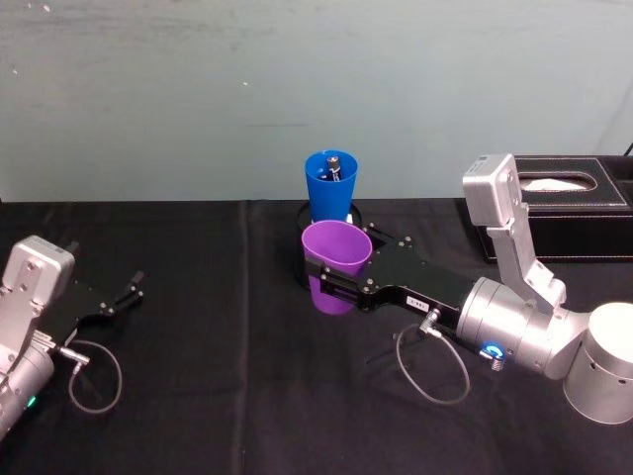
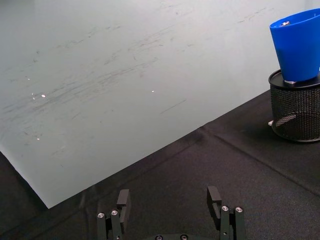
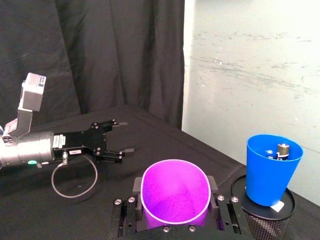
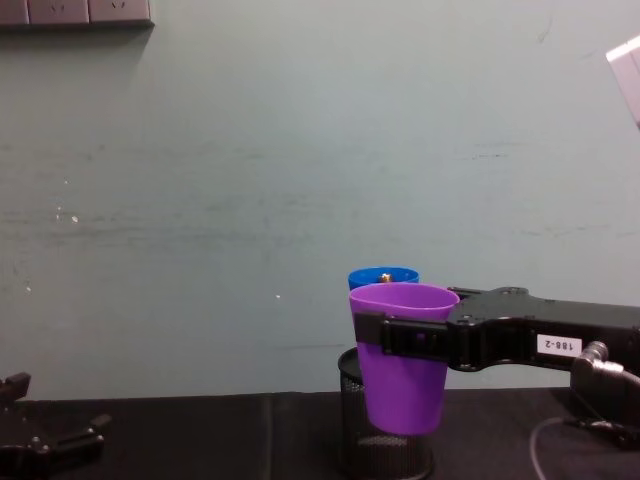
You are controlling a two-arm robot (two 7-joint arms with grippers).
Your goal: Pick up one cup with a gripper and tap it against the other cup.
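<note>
**Purple cup point(image 1: 334, 259) held beside blue cup point(image 1: 330, 188)**

A black-clothed table point(image 1: 218, 336) met a pale green wall point(image 1: 198, 89). The right gripper point(image 1: 338, 282), reaching in from the right, clamped the smooth, tapered purple cup upright off the table, just nearer than the blue cup on its mesh holder point(image 4: 385, 455). The left gripper point(image 1: 132, 289) hung open at left.

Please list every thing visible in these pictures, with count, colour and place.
purple cup: one, purple, held in the right gripper, in front of the blue cup
blue cup: one, bright blue, standing on the mesh holder, mid-rear
small object: one, dark, inside the blue cup
mesh holder: one, black, under the blue cup
tissue box: one, black, right rear
table: one, black cloth
right gripper: one, black, shut on the purple cup
left gripper: one, black, open, idle at left
</note>
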